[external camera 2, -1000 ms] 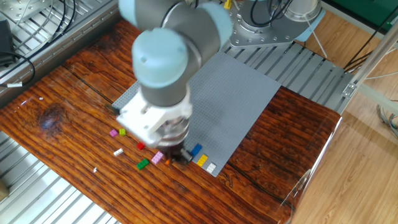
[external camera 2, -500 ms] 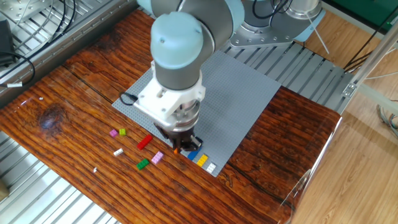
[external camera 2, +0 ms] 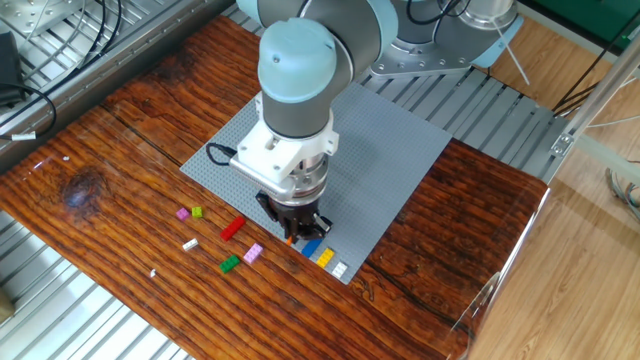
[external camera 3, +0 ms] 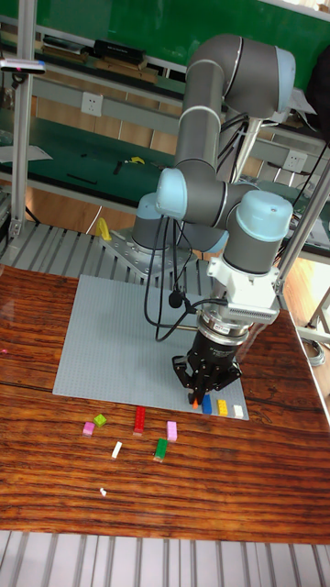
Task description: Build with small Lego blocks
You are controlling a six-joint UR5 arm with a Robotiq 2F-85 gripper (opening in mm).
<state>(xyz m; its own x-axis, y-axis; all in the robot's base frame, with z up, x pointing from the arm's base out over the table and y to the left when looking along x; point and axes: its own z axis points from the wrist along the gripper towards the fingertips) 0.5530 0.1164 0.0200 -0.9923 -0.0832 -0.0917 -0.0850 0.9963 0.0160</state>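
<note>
wood-grained table (external camera 2: 120, 180) is shown nearest the camera, with loose small lego blocks lying on it: a white block (external camera 2: 190, 244), a green block (external camera 2: 230, 264), a pink block (external camera 2: 252, 254), a red block (external camera 2: 232, 229), and a magenta block (external camera 2: 182, 213) just beside a lime block (external camera 2: 198, 211). behind these, along the near edge of the grey baseplate (external camera 2: 380, 150), a row is seen of a blue block (external camera 2: 312, 249), a yellow block (external camera 2: 325, 257) and a white block at the row's end (external camera 2: 340, 269). the gripper (external camera 2: 296, 232) is held over the left end of this row, its fingers narrowed on an orange block (external camera 3: 196, 401), the tip of which shows between them. compared with one second ago, the arm is seen to have been carried from the loose pile on the wood, rightward and away, onto the baseplate edge; the red block, hidden earlier by the wrist, is now uncovered. the orange block is judged to be due for pressing down next to the blue block, extending the row; whether it is already seated cannot be told.
</note>
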